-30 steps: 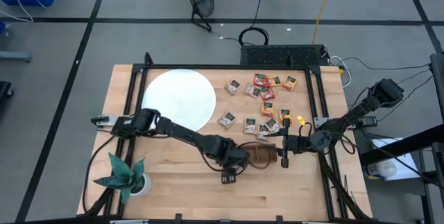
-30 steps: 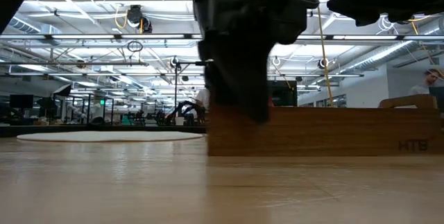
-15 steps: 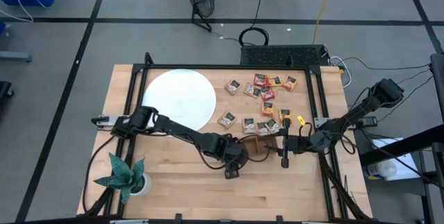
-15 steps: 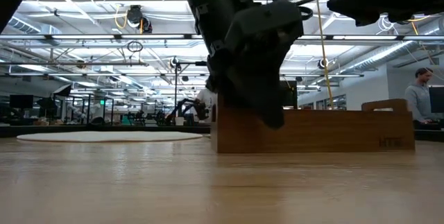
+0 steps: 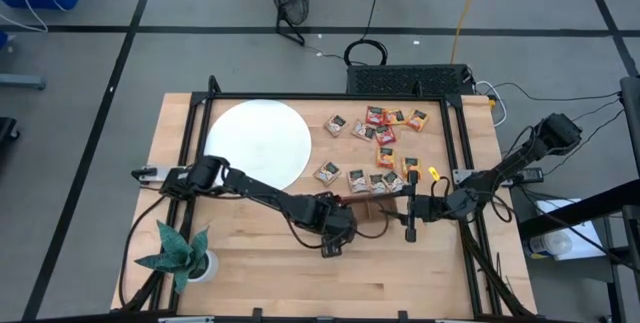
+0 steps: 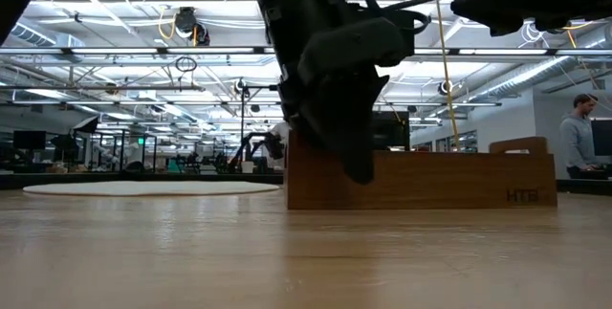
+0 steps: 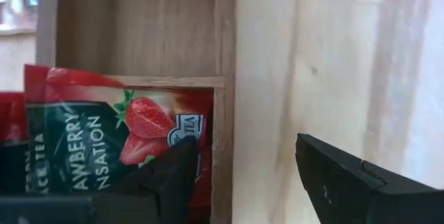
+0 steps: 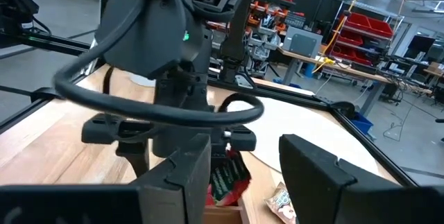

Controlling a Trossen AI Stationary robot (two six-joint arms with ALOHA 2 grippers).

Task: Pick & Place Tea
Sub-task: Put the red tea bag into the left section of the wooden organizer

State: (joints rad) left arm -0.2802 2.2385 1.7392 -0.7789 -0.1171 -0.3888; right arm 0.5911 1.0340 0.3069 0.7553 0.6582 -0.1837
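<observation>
A brown wooden tray (image 5: 378,215) (image 6: 449,180) stands on the table right of centre. At least two red tea sachets lie in its end compartment. Several more tea sachets (image 5: 385,135), red, green and orange, lie scattered on the table beyond the tray. My left gripper (image 5: 334,237) (image 7: 246,144) is open and points steeply down at the tray's left end. My right gripper (image 5: 410,215) (image 8: 243,148) is open, level and raised above the table at the tray's right end, with nothing between its fingers. My left gripper stands astride the tray's near long wall (image 7: 223,134) at the left end compartment. One finger (image 7: 173,179) is inside, over the red sachets, and the other (image 7: 347,182) is outside, over the bare table. They come slanting from above. Whether either finger touches the wall, I cannot tell.
A big white disc (image 5: 258,143) lies at the far left of the table. A green paper plant in a small pot (image 5: 180,253) stands at the near left. Black frame rails (image 5: 462,143) border the work area. A person (image 6: 579,137) stands in the room beyond.
The tray has slid along the table away from the near edge and turned a little, with my left gripper astride its wall. My left gripper has tipped and gone slightly toward the table's left edge, still open.
</observation>
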